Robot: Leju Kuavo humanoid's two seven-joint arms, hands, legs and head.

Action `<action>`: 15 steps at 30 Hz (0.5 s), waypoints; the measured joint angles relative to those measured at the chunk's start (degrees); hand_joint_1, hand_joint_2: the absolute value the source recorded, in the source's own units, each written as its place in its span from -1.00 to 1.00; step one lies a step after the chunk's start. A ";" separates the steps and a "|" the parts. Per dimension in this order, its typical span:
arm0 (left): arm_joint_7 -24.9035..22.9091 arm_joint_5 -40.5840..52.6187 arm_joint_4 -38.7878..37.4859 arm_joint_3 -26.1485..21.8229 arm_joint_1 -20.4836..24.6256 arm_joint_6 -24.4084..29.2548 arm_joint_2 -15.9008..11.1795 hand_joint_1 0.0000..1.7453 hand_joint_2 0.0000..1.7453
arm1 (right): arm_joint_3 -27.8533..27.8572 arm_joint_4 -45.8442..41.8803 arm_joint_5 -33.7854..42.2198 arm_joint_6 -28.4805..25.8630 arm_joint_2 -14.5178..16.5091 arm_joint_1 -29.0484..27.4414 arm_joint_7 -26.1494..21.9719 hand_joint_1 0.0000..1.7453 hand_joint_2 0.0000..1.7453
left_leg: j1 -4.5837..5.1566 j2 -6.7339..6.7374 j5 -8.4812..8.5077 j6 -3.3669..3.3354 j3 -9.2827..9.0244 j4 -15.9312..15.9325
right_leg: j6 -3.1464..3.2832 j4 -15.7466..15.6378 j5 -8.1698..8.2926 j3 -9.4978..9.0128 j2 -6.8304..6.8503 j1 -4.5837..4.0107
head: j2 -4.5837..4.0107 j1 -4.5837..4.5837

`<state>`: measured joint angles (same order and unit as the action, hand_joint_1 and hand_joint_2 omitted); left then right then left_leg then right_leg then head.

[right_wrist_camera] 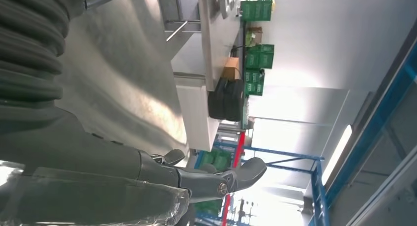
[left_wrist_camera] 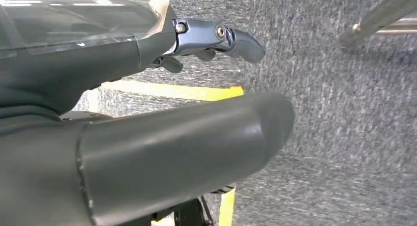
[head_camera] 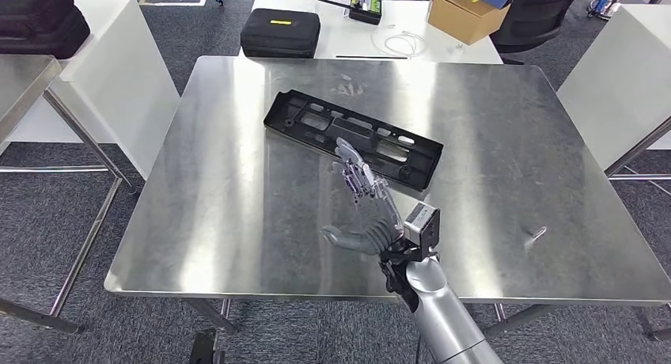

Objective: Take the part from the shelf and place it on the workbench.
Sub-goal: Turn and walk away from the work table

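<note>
Head view: the black part point(head_camera: 353, 138) lies flat and slantwise at the centre of the frame on the steel surface point(head_camera: 198, 206). The right hand point(head_camera: 365, 202) rises from the lower middle, released, fingers spread and holding nothing, its fingertips over the part's near edge; whether they touch it cannot be told. A black case point(head_camera: 280, 32) sits on a white table point(head_camera: 360, 43) at upper centre, a cardboard box point(head_camera: 467, 12) to its right.

Left wrist view: the left hand point(left_wrist_camera: 147, 113) hangs over grey carpet point(left_wrist_camera: 344, 113) crossed by yellow tape point(left_wrist_camera: 172, 91), fingers apart, grasping nothing.

Right wrist view: the right hand's fingers point(right_wrist_camera: 246, 171) stand extended and empty beside the surface.
</note>
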<state>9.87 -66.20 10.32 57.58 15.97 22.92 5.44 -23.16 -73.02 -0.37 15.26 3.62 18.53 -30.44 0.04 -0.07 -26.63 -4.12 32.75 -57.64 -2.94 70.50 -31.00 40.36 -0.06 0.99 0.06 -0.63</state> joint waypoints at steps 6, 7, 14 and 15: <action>-0.48 0.04 0.00 -0.08 0.06 0.03 0.22 -1.00 -1.00 | 0.04 -0.02 0.01 -0.12 -0.21 -0.35 0.04 -1.00 1.00 | 0.74 -0.06 1.50 0.13 1.49 -0.02 | -0.30 -10.51 2.19 -9.00 0.04 -0.57 | 0.01 -0.04; -0.51 0.05 0.00 -0.08 0.09 0.04 0.29 -1.00 -1.00 | 0.05 -0.05 0.02 -0.14 -0.20 -0.26 0.03 -1.00 1.00 | 0.79 -0.05 1.72 0.36 1.58 -0.02 | 0.01 -12.96 2.69 -10.50 0.06 -0.82 | 0.01 -0.03; -0.89 0.10 0.00 -0.10 0.14 0.22 0.33 -1.00 -1.00 | 0.13 -0.14 -0.01 -0.14 0.11 0.11 0.03 -1.00 1.00 | 0.27 -0.17 -3.66 2.88 5.18 -7.49 | 2.30 -14.82 4.95 -9.68 0.26 0.03 | -0.01 -0.08; -0.97 0.10 0.00 -0.11 0.12 0.25 0.29 -1.00 -1.00 | 0.13 -0.10 -0.02 -0.11 0.15 0.14 0.02 -1.00 1.00 | -0.03 -0.17 -5.86 3.31 6.59 -11.42 | 2.41 -14.76 5.25 -9.21 0.32 0.04 | -0.01 -0.11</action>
<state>8.90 -66.11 10.32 57.47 16.09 23.16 5.73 -23.04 -73.12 -0.39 15.14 3.76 18.67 -30.43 0.00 -0.24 -32.49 -0.81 39.34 -69.06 -0.54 55.74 -25.75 31.15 0.26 1.03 0.05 -0.74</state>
